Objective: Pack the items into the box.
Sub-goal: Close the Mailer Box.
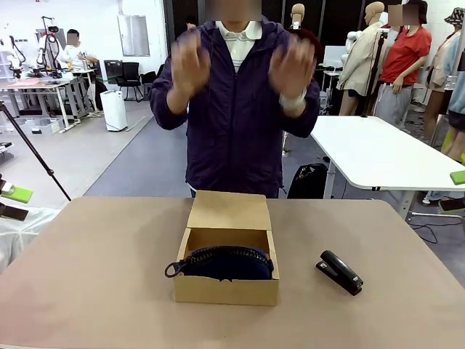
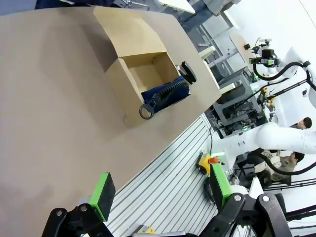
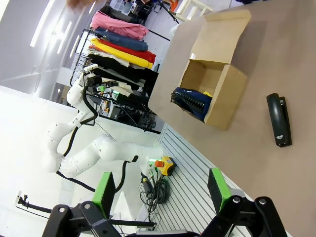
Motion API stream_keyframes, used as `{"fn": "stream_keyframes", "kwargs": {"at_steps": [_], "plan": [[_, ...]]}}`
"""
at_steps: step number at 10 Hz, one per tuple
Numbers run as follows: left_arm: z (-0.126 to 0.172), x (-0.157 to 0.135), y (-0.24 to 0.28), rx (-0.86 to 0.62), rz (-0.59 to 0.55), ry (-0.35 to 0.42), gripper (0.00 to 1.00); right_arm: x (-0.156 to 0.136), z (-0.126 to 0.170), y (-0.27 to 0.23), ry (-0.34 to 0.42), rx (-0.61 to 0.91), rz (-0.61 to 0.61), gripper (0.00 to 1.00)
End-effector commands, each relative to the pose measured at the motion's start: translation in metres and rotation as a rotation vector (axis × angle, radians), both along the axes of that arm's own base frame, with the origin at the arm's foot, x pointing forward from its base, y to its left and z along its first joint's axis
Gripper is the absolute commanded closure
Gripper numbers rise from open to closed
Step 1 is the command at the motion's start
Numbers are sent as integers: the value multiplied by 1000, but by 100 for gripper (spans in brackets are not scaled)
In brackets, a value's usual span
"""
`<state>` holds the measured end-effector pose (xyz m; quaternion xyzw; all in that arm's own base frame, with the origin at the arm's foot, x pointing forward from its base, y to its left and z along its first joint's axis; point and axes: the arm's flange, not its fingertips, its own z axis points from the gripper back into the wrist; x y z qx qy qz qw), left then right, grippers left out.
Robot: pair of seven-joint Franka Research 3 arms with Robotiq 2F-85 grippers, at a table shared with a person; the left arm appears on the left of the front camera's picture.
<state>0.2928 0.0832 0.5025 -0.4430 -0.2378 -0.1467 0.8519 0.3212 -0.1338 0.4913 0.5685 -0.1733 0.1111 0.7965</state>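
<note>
A black stapler [image 1: 340,272] lies flat on the tan table [image 1: 94,276], in its right half, about midway between the near and far edges. A person in a dark purple zipped jacket [image 1: 236,123] stands at the far edge. Behind stands a white table [image 1: 378,153], with a black bag [image 1: 308,182] on the floor beside it.

readable text: none in any view | black desk stapler [image 3: 279,120]: a small pale mark near one end of its top, too small to read | plain tan cardboard box [image 1: 226,291]: its outer faces and its open flap are bare card
</note>
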Motion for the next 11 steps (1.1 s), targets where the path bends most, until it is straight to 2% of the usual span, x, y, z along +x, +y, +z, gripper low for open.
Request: {"fn": "stream_keyframes", "kwargs": {"at_steps": [1, 7, 8, 9, 10, 11], "plan": [[0, -2, 2, -4, -11, -3, 0, -1, 1, -2, -26, -5, 18, 0], [0, -2, 2, -4, -11, -3, 0, -1, 1, -2, -26, -5, 18, 0], [0, -2, 2, -4, -11, -3, 0, 0, 0, 0, 0, 0, 0, 0], [0, 0, 0, 0, -1, 0, 0, 20, -9, 13, 21, -23, -63, 0], [-6, 25, -15, 29, 28, -14, 0, 39, -21, 40, 58, -75, -43, 0], [-21, 56, -42, 16, -27, -5, 0, 64, -36, 68, 96, -102, 32, 0]]}}
